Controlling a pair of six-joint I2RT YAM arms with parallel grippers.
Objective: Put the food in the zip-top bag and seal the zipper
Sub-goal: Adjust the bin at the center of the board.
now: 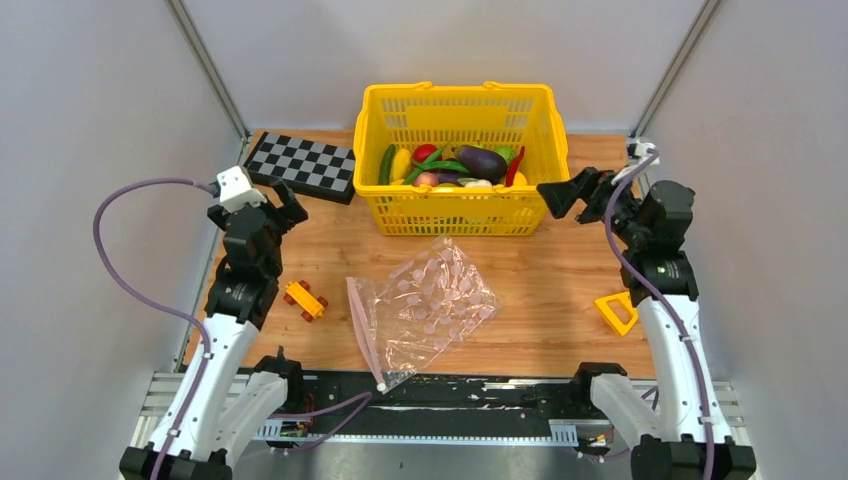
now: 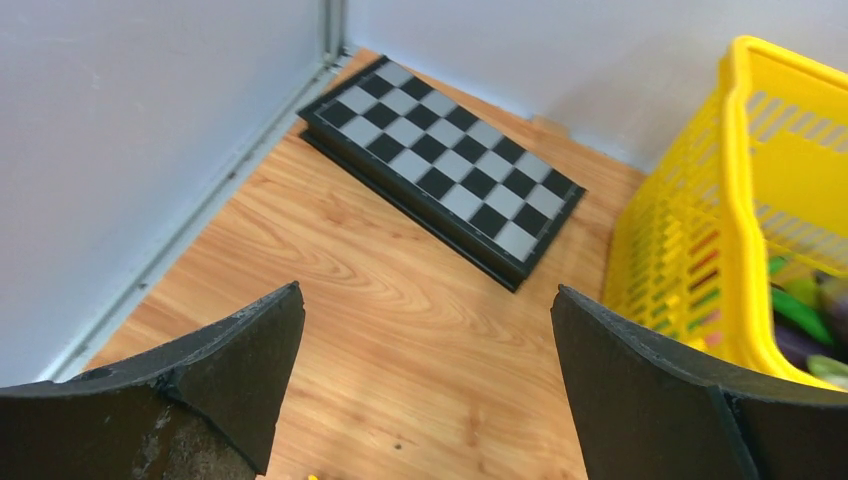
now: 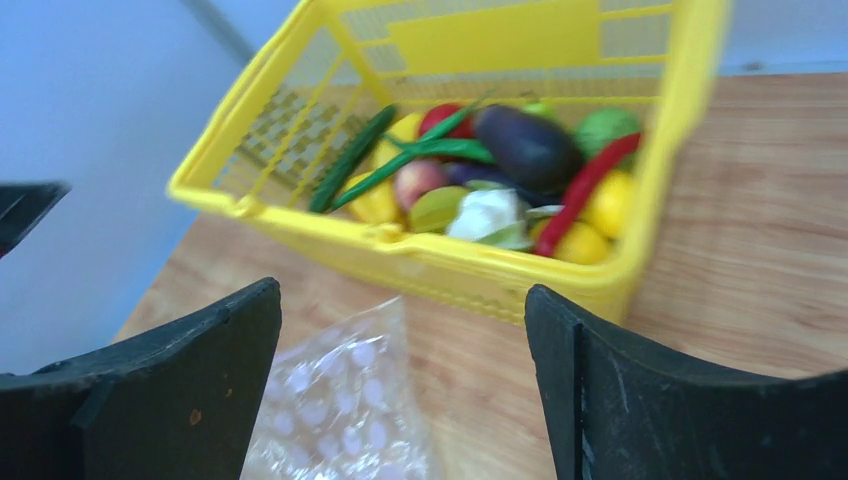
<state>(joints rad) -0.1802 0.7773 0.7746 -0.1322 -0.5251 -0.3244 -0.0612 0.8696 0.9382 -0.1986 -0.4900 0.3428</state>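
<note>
Top external: grey-walled wooden table (image 1: 560, 290) bears the zip-top bag (image 1: 425, 305).

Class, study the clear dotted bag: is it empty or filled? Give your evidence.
Empty. The zip-top bag lies flat on the table with only its dots showing through; the food sits in the yellow basket.

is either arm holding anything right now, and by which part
Nothing is held. The left end effector and right end effector are both open and empty; the food sits in the yellow basket.
</note>
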